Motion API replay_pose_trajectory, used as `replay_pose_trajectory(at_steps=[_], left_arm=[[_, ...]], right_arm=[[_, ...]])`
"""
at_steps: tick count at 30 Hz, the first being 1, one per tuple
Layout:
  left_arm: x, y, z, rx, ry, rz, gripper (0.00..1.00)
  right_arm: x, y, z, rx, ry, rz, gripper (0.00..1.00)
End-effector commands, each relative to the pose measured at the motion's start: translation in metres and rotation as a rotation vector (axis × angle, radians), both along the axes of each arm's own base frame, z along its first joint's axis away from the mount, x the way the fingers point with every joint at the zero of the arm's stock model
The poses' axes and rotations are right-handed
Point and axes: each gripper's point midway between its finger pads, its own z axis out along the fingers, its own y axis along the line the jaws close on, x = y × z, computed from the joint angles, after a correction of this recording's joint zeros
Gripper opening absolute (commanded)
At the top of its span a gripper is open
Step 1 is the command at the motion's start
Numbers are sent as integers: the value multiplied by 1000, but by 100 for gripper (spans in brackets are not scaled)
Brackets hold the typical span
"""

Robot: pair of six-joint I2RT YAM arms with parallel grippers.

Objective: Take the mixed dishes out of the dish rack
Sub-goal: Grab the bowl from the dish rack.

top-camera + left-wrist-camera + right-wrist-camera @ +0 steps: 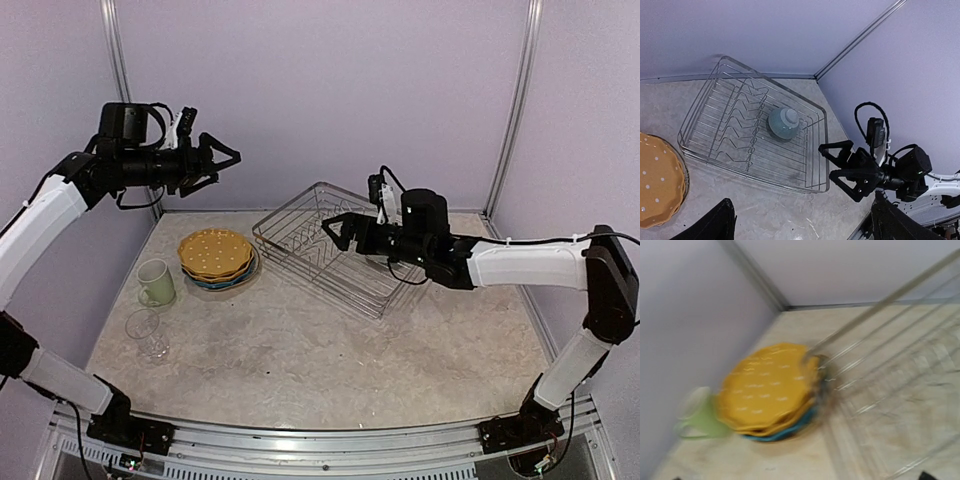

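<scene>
Left wrist view: small light-blue bowl [784, 123] sits inverted mid-frame, the only dish in the dish rack [823, 127]. Both hands released & empty: right hand [826, 161] lower right by rack, left hand [228, 167] upper left. Next: prob. right hand drops onto bowl, grips it.

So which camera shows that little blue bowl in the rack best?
The left wrist view: the small light-blue bowl lies upside down in the dish rack, unobstructed. In the top view the right gripper seems to hide it. The blurred right wrist view shows only rack wires, plates and a mug.
</scene>
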Motion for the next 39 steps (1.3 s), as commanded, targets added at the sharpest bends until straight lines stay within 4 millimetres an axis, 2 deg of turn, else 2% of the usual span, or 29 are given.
replay_pose_trajectory(at_steps=[1, 4, 7, 9, 12, 19, 23, 28, 30, 34, 39], left_arm=[[5, -10, -47, 215, -11, -26, 90], [7, -11, -65, 254, 13, -32, 90], [3, -11, -73, 255, 31, -44, 90], [0, -11, -74, 257, 42, -53, 90], [-3, -12, -73, 249, 52, -57, 91], [-5, -14, -76, 236, 66, -75, 91], [-2, -14, -83, 246, 78, -72, 91], [4, -14, -92, 249, 103, -70, 92], [5, -14, -94, 243, 114, -71, 91], [9, -11, -98, 225, 139, -70, 92], [12, -9, -100, 214, 155, -65, 91]], right_arm=[[26, -34, -17, -308, 16, -177, 100], [45, -59, -30, -515, 38, -282, 100], [64, -88, -45, -692, 74, -376, 100], [77, -106, -55, -766, 103, -407, 100], [97, -120, -68, -801, 146, -383, 100], [145, -135, -105, -871, 254, -334, 100], [164, -134, -115, -864, 269, -324, 100], [170, -122, -131, -847, 288, -275, 95], [170, -122, -137, -853, 294, -273, 93], [170, -126, -148, -878, 319, -280, 83], [170, -129, -155, -886, 324, -288, 78]])
